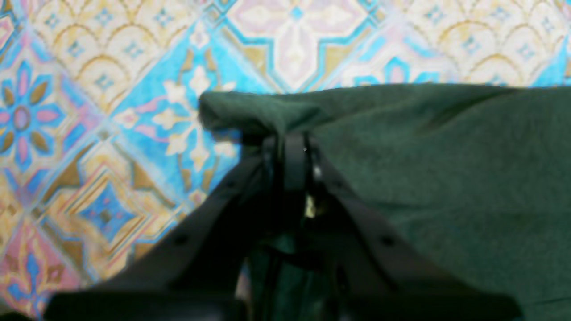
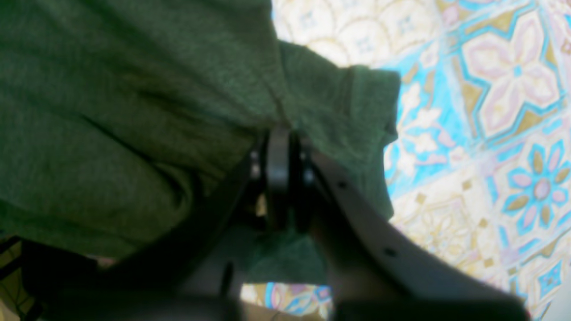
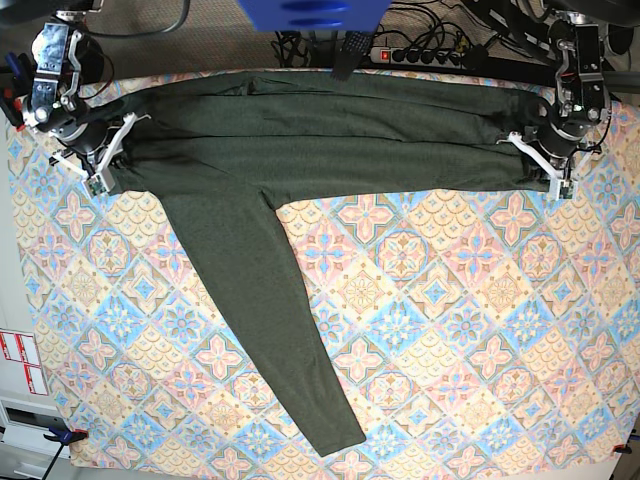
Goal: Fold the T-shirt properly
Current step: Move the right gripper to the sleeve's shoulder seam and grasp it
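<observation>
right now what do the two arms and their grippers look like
Both arms are black and silver metal with white brackets near the wrists and dark cables running off behind. The left gripper and the right gripper look alike: slim black fingers on black angled struts with small holes. No markings are readable.

T-shirt (image 3: 330, 140): soft, matt heathered knit cloth, fine nap. Surface (image 3: 450, 330): smooth printed tile-pattern covering, slight sheen. Left end effector (image 1: 290, 147) and right end effector (image 2: 279, 147): matt black plastic fingers.

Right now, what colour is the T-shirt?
Plain dark heather green, no print; the T-shirt shows best in the base view.
</observation>
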Controlling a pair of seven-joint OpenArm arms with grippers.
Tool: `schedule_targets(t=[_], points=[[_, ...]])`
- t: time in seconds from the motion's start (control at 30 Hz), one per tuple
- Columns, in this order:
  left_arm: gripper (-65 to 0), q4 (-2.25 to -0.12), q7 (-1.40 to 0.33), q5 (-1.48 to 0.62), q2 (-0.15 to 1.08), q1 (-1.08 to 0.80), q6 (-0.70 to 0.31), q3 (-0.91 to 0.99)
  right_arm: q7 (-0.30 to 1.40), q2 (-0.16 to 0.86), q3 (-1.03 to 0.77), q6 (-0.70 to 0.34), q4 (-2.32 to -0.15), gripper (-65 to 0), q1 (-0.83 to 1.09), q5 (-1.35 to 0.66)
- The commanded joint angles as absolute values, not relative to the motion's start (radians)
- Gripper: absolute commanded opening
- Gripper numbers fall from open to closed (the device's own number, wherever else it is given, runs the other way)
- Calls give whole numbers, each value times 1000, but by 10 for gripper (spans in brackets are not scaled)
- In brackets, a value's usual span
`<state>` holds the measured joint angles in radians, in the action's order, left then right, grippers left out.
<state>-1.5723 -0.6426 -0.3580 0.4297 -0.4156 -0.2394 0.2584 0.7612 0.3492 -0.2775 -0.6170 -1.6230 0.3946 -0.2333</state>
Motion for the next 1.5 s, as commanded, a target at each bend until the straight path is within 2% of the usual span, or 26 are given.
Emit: schedule_targets(t=[0.0, 0.1, 0.17, 0.3, 0.47, 0.67, 0.97, 1.03, 1.2, 1.47], points=[[-567, -1584, -627, -358, 444, -415, -237, 266, 757, 366, -285, -613, -1638, -579, 394, -236], [-463, -1586, -627, -360, 444, -417, -237, 266, 759, 366, -294, -613, -1639, -508, 394, -236], [-429, -1587, -627, -364, 444, -417, -237, 268, 753, 366, -294, -613, -1647, -484, 390, -236], [-417, -1589, -621, -367, 446, -417, -237, 274, 740, 360, -318, -613, -1693, -480, 392, -236], [-417, -1659, -621, -369, 415, -423, -237, 328, 745, 278, -328, -613, -1771, -477, 371, -236], [-416, -1739, -627, -369, 354, -417, -237, 406, 794, 255, -171, -613, -1765, -477, 177, -236], [-409, -1774, -628, -369, 318, -421, -236, 407, 831, 255, -79, -610, -1520, -475, -70, -236], [-374, -1774, -628, -369, 318, -423, -236, 406, 829, 255, -79, -610, -1449, -473, -105, -236], [-273, -1774, -674, -375, 317, -417, -236, 406, 828, 254, -79, -610, -1328, -418, -180, -234], [-266, -1776, -679, -452, 321, -417, -236, 407, 805, 254, -79, -610, -1190, -413, -272, -234]])
